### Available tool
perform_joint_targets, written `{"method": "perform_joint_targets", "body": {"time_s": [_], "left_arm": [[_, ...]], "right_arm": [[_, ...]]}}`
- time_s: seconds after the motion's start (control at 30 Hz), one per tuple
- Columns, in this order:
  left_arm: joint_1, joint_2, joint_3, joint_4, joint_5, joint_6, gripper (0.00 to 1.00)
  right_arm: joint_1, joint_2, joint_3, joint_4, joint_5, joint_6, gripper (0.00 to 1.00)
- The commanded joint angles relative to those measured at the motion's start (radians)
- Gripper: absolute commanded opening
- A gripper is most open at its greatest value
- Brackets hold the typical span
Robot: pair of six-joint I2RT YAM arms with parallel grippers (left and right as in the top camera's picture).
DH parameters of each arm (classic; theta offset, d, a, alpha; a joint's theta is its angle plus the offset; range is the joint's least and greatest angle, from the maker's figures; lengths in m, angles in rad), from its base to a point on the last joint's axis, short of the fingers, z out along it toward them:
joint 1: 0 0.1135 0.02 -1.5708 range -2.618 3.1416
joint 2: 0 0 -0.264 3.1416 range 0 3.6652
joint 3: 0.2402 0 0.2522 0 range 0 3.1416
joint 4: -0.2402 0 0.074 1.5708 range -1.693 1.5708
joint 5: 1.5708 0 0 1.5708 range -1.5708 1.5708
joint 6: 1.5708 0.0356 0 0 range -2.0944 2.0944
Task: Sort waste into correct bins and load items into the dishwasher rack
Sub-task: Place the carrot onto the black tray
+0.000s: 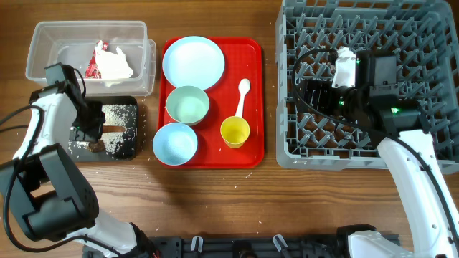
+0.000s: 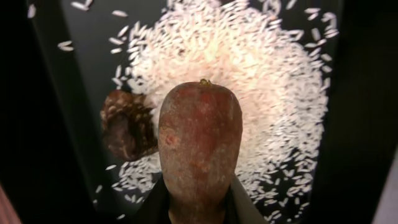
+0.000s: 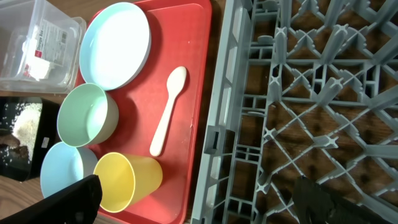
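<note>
Left end effector (image 1: 92,133), arm angled down over black tray (image 1: 128,145), grips food piece (image 2: 199,146); right end effector (image 3: 196,200), released wide, hovers over rack (image 1: 430,43) at 3 o'clock.

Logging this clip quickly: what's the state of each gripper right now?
Left gripper: closed on the brown food piece.
Right gripper: open, holding nothing.

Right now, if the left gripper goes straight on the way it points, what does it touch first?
Likely the white rice heap in the black tray. The left gripper points down at it and holds the brown food piece, whose tip would arrive first. The gap between them is unclear.
</note>
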Motion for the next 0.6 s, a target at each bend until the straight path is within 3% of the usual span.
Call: {"method": "perform_joint_targets", "body": {"time_s": [0.0, 0.07, 0.17, 0.3, 0.37, 0.43, 0.57], "left_arm": [[0.002, -0.008, -0.001, 0.045, -0.062, -0.028, 0.04], [0.002, -0.008, -0.001, 0.086, -0.129, -0.023, 0.06], [0.002, -0.008, -0.001, 0.08, -0.136, 0.003, 0.42], [0.001, -0.038, 0.03, 0.068, -0.092, 0.202, 0.64], [-0.004, -0.082, 0.086, 0.029, 0.0, 0.369, 0.65], [-0.063, -0.175, 0.134, 0.015, 0.243, 0.615, 0.7], [-0.343, -0.216, 0.134, 0.016, 0.309, 0.697, 0.78]], "right_arm": [[0.0, 0.01, 0.018, 0.001, -0.006, 0.007, 1.0], [0.0, 0.01, 0.018, 0.0, -0.005, 0.007, 1.0], [0.0, 0.01, 0.018, 0.001, -0.006, 0.008, 1.0], [0.0, 0.01, 0.018, 0.002, -0.006, 0.008, 1.0], [0.0, 0.01, 0.018, 0.002, -0.006, 0.007, 1.0], [0.0, 0.01, 0.018, 0.002, -0.005, 0.008, 1.0], [0.0, 0.01, 0.018, 0.002, -0.006, 0.008, 1.0]]}}
